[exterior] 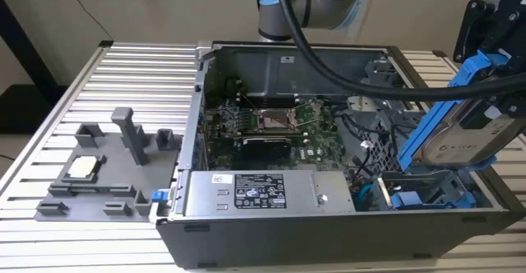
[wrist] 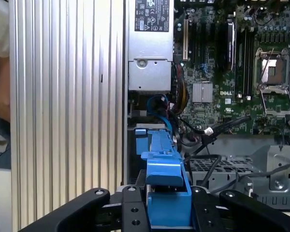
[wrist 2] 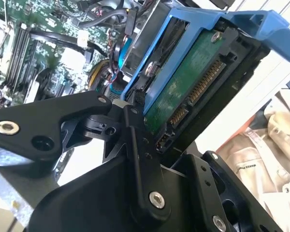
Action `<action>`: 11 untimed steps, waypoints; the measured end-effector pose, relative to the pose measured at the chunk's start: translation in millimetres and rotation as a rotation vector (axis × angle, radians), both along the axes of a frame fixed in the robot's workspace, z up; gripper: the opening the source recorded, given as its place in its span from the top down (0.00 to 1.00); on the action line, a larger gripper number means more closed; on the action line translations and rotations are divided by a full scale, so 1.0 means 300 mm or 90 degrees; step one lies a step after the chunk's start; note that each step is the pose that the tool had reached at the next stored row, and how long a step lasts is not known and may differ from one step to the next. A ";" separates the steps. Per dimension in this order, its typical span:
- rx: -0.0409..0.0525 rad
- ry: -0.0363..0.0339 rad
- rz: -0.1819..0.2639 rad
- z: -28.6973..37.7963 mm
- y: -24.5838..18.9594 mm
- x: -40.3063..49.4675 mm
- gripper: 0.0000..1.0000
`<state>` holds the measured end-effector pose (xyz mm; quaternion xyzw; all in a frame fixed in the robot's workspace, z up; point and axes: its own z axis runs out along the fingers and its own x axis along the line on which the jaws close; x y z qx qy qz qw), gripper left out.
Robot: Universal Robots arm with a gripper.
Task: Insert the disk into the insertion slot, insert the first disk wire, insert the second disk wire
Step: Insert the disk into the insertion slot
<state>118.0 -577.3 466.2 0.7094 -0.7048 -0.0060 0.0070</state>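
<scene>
The ribbed counter (exterior: 123, 82) carries an open case (exterior: 246, 242). In the exterior view the slot (exterior: 427, 196) lies at the case's 4 o'clock corner, with blue fittings inside. The disk (exterior: 472, 134) hangs tilted just off the slot's 1 o'clock, not in it. The hand (wrist: 166, 208) is clenched on it, one finger on each side of the blue carrier in the first wrist view. The disk looks dense and stiff, heavy for its size. Its bare green board (wrist 2: 183, 92) and connector pins seem fragile. The carrier's side rails look the safest hold, though smooth plastic may slip.
</scene>
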 end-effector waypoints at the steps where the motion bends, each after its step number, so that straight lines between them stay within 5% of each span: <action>1: 0.0009 0.0000 0.000 -0.003 0.000 0.000 0.67; 7: 0.0166 0.0000 0.000 -0.023 0.001 0.000 0.67; 11: 0.0180 0.0000 0.000 -0.034 0.002 0.000 0.67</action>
